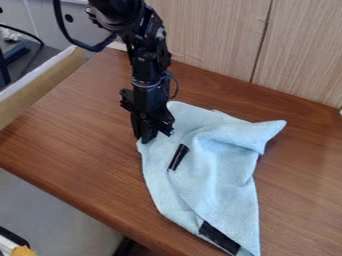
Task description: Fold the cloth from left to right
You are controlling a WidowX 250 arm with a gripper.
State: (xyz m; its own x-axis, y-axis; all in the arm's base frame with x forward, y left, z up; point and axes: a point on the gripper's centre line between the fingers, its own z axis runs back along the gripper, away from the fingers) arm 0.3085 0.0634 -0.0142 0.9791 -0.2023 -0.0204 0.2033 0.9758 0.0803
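Your black metal claw (pixel 145 139) hangs down at the far left part of the light blue textured cloth (pixel 227 160), and its tip is at the cloth's left edge. You have it pointing almost straight to the brown wooden surface (pixel 73 135). It is nearly together; whether it is clamped on the cloth, I cannot tell from this view.

The cloth lies on the surface, to the right of the claw and also nearer to the camera. It is not flat: one portion lies over another, with soft ridges running down through the middle. One corner points out to the right, and the narrow lower end reaches the bottom of the view. You can see a small black strip (pixel 178 157) on the cloth, close to the claw, and a wider black patch (pixel 219 237) near the lower end.

Behind the surface there stand light wood-grain panels (pixel 207 30), with a dark seam between them. Along the left side of the surface runs a tan board (pixel 40 90) with a pale top. Beyond this board you have dark objects (pixel 23 57) and a thin black cable (pixel 25 31); which objects they are, I cannot say. In the bottom left corner, a yellow-orange piece (pixel 23 251) is beside something white.
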